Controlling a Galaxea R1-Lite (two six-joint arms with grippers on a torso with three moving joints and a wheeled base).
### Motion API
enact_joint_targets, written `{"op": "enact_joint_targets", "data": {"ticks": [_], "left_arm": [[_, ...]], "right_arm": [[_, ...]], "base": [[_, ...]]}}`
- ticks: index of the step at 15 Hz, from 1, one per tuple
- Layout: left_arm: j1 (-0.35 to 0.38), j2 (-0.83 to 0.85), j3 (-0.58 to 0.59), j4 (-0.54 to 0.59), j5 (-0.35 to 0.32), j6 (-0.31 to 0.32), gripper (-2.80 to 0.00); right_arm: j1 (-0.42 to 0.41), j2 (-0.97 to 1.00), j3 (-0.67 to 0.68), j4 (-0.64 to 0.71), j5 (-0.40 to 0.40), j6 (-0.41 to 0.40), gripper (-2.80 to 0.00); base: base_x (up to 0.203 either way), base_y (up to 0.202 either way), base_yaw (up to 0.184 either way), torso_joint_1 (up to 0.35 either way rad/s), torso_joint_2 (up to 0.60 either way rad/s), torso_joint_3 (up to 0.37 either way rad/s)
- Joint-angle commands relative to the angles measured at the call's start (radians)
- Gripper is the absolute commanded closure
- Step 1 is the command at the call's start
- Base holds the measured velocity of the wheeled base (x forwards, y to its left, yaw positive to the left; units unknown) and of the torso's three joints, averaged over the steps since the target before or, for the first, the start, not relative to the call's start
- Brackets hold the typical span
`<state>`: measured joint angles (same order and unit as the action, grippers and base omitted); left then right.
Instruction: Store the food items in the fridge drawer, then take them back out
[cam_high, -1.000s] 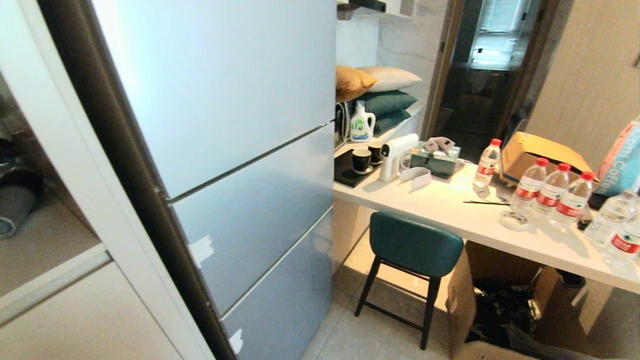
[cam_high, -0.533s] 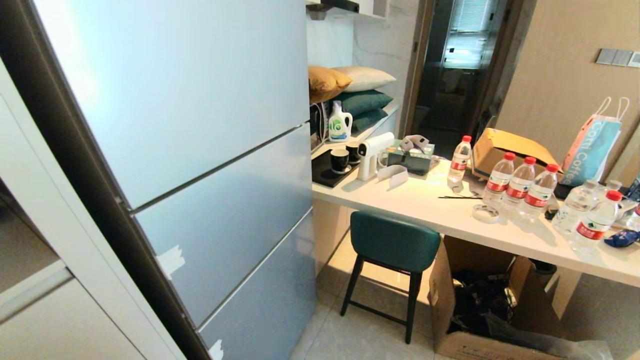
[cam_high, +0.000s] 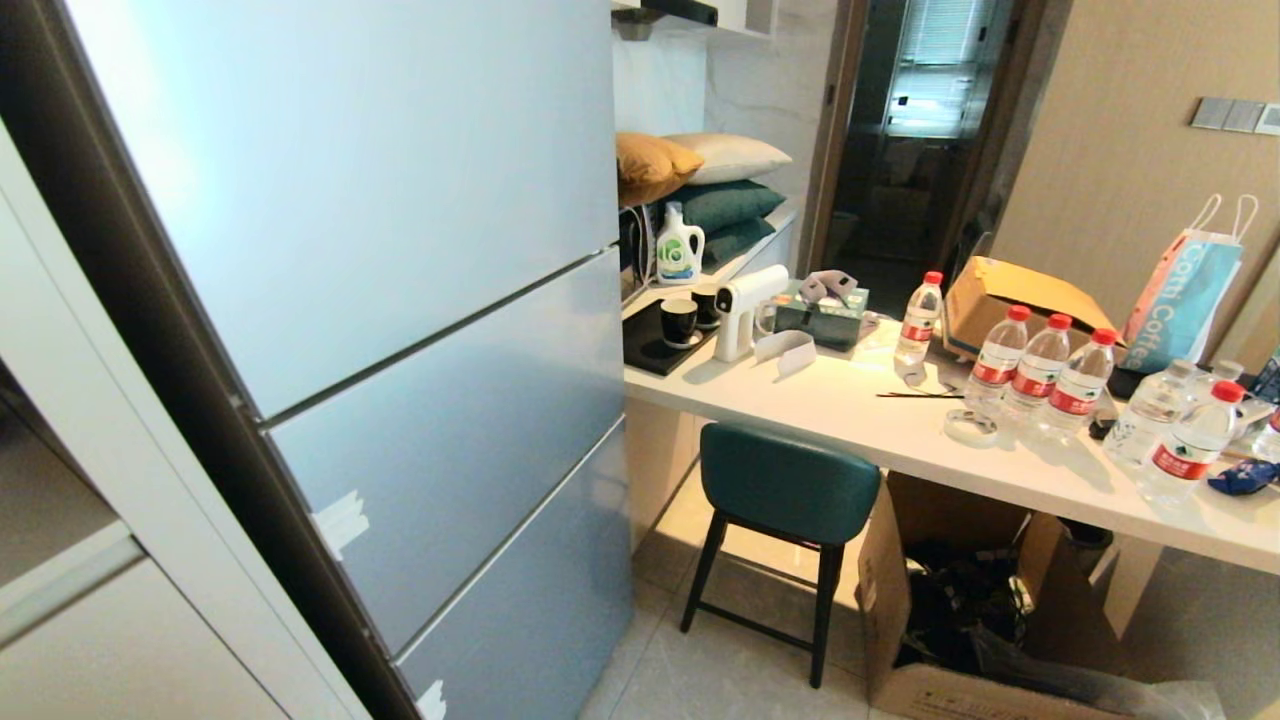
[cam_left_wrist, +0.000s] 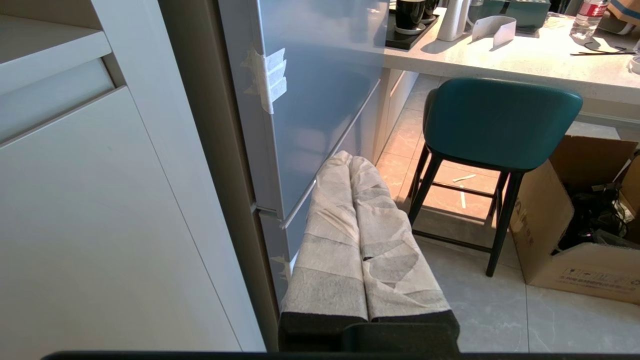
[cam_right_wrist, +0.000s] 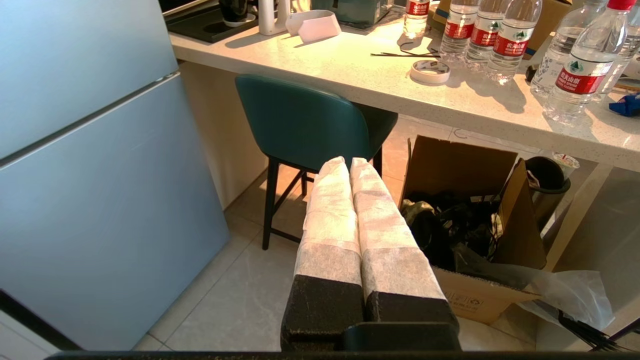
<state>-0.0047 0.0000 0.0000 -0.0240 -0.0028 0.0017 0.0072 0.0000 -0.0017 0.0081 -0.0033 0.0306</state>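
The food items are out of view and the fridge drawer is shut. A tall grey-blue fridge (cam_high: 400, 300) with closed panels fills the left of the head view. My left gripper (cam_left_wrist: 350, 162) is shut and empty, its white-wrapped fingers pressed together low beside the fridge's lower panels (cam_left_wrist: 310, 100). My right gripper (cam_right_wrist: 348, 165) is also shut and empty, pointing toward the stool and the box under the counter. Neither arm shows in the head view.
A teal stool (cam_high: 790, 480) stands under a white counter (cam_high: 900, 420) to the right of the fridge. Several water bottles (cam_high: 1040, 365), a tape roll (cam_high: 970, 427), cups and a white spray gun (cam_high: 745, 305) sit on it. An open cardboard box (cam_high: 960, 610) lies on the floor. White cabinets (cam_high: 90, 560) are left.
The whole head view has shifted over the last second: fridge, stool and counter slid left in the picture and more of the right wall and a paper bag came in. The last half second shows no change.
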Motion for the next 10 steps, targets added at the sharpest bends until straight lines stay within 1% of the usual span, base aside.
{"op": "enact_joint_targets", "data": {"ticks": [1, 5, 8, 10], "left_arm": [[0.000, 0.000, 0.011, -0.001, -0.001, 0.003, 0.00], [0.000, 0.000, 0.011, -0.001, 0.000, 0.001, 0.00], [0.000, 0.000, 0.011, -0.002, 0.000, 0.003, 0.00], [0.000, 0.000, -0.002, 0.001, -0.004, 0.017, 0.00]], "right_arm": [[0.000, 0.002, 0.000, 0.000, -0.001, 0.000, 0.00], [0.000, 0.002, 0.000, 0.000, 0.002, -0.011, 0.00], [0.000, 0.002, 0.000, 0.000, 0.000, -0.003, 0.00], [0.000, 0.002, 0.000, 0.000, 0.000, -0.007, 0.00]], "base": [[0.000, 0.000, 0.000, 0.000, 0.00, 0.000], [0.000, 0.000, 0.000, 0.000, 0.00, 0.000], [0.000, 0.000, 0.000, 0.000, 0.00, 0.000], [0.000, 0.000, 0.000, 0.000, 0.00, 0.000]]}}
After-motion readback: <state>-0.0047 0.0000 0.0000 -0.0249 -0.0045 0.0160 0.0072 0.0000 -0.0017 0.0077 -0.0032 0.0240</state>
